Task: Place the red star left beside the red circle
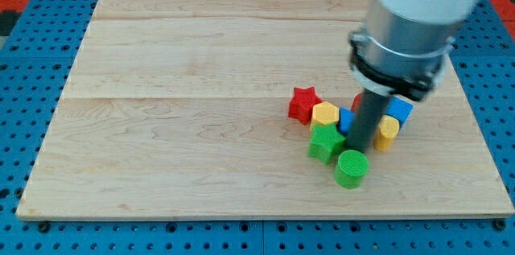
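Observation:
The red star [303,104] lies on the wooden board right of centre, at the left end of a tight cluster. The red circle [356,102] shows only as a red sliver behind the rod, right of the star. My tip [359,149] is in the cluster, just above the green circle [352,167] and right of the green star [325,142]. A yellow block [325,114] touches the red star's right side. A blue block [346,120] sits between the yellow block and the rod.
Another blue block [399,109] and a yellow block [388,133] lie right of the rod. The arm's grey and white body [410,22] covers the board's upper right. The wooden board [177,110] rests on a blue pegboard.

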### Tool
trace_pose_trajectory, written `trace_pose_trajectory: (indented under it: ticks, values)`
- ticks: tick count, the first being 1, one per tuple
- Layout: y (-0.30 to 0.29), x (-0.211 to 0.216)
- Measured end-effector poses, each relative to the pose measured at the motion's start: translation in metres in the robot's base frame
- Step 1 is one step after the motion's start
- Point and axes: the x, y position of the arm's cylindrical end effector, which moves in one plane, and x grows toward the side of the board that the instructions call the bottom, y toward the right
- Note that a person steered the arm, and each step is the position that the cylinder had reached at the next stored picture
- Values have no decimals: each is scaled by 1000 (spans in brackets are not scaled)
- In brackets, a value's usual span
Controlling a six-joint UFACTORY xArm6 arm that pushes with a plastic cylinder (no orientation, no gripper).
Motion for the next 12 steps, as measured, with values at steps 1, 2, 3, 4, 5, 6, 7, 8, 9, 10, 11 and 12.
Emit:
trace_pose_trajectory:
  ticks: [1,2,3,4,5,6,7,8,9,10,11,12]
  values:
    - [-24,-27]
    - [-61,-56]
    - [-106,-98]
    - [-136,-124]
    - [-141,-143]
    - [-141,-165]
    - [-142,-187]
    - [-142,-201]
    - [-142,-205]
    - [-107,-207]
    - [28,-202]
    - [107,-139]
